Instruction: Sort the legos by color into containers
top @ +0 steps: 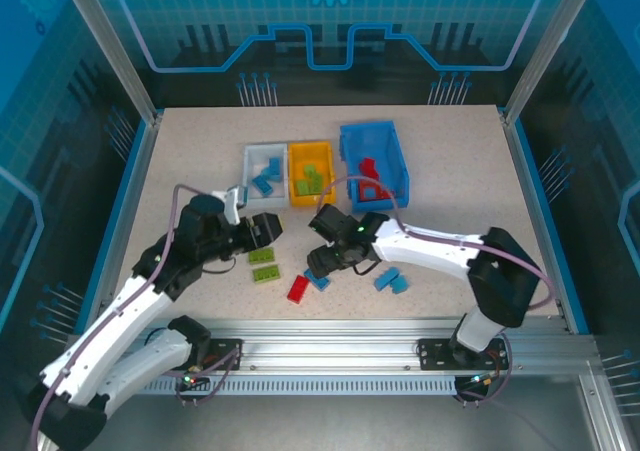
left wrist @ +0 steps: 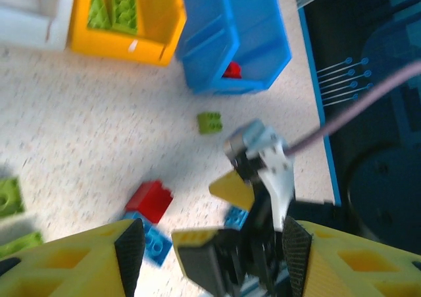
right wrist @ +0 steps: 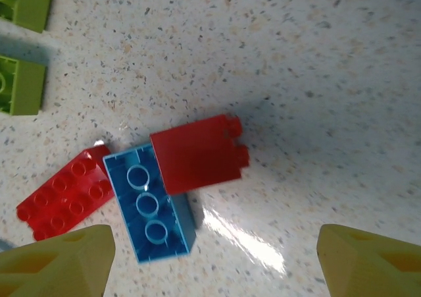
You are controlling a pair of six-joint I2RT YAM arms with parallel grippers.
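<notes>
— Right wrist view: what's beneath the right gripper [right wrist: 210, 264]?
— Its jaws are spread wide, empty, above a red plastic studded brick [right wrist: 197, 155] leaning on an upturned light blue brick [right wrist: 151, 208].
— And the left gripper [left wrist: 212, 251]?
— Spread too, holding nothing. Farther back stand the small white-grey plastic bin [top: 248, 166], yellow-orange bin [top: 311, 146] and large blue bin [top: 397, 166].
</notes>
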